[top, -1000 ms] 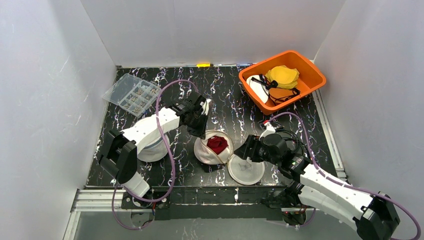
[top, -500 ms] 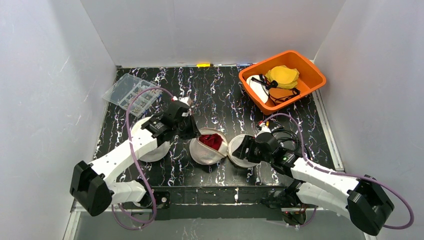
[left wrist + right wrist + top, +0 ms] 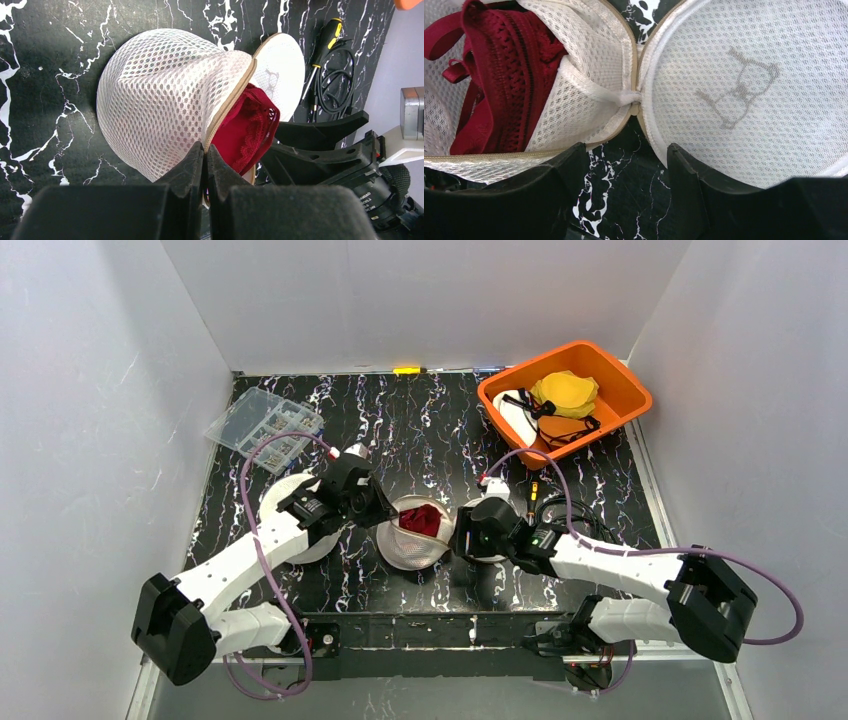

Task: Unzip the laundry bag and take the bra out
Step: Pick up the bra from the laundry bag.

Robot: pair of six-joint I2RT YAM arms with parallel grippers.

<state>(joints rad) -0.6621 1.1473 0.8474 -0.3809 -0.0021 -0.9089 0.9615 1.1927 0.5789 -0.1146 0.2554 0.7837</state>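
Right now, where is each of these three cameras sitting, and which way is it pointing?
Top external: fixed above and behind the arms, looking down on the table, laundry bag and orange bin; both arms show.
Left wrist: on the left arm, looking along the left pincer, shut on the bag's rim; the red bra peeks out.
Right wrist: on the right arm, looking down past the right pincer, open, at the bag's round lid.
Shared: both wrist views show the bra, bag and lid.
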